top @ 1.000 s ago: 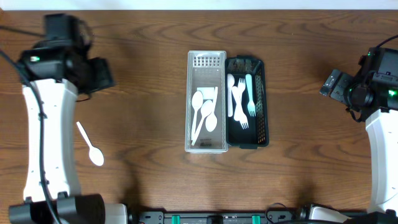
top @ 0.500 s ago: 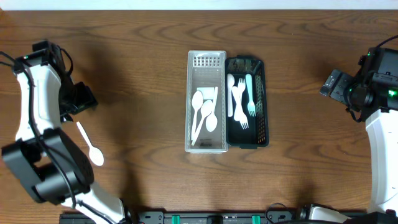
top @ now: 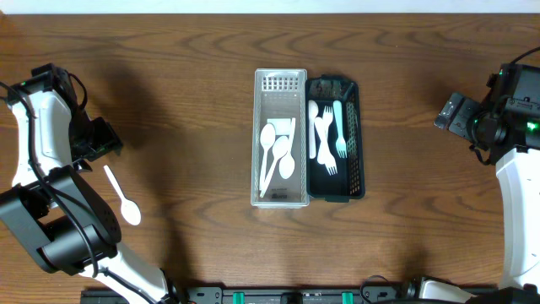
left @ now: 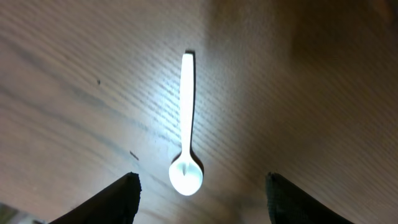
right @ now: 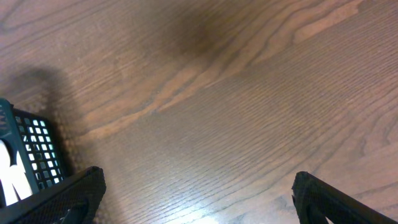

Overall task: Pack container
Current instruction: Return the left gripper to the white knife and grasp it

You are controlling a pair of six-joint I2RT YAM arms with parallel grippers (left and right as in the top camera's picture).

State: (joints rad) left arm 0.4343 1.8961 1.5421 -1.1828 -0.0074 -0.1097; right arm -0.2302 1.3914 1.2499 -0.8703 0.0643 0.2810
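Dark brown wooden table fills the overhead view, its grain running mostly side to side. At the middle stand two long narrow baskets, side by side and touching along their long walls: a white container on the left and a dark container on the right. Several white spoons lie in the white one, bowls overlapping. The dark one holds white forks and one pale blue fork. A single loose spoon lies flat on the bare wood well apart from both baskets, far to the left, its handle angled up and to the left and its bowl toward the table's near edge. The left gripper hangs just beyond the handle end of that spoon. From the left wrist camera its two dark fingers stand wide apart at the bottom corners of the frame, with the spoon lying on the wood in the gap between them, touched by neither; nothing is held. The right gripper sits far to the right, well apart from the baskets. In its wrist view the fingers are likewise spread wide and empty above bare wood, and a corner of the dark container's mesh wall shows at the left edge.
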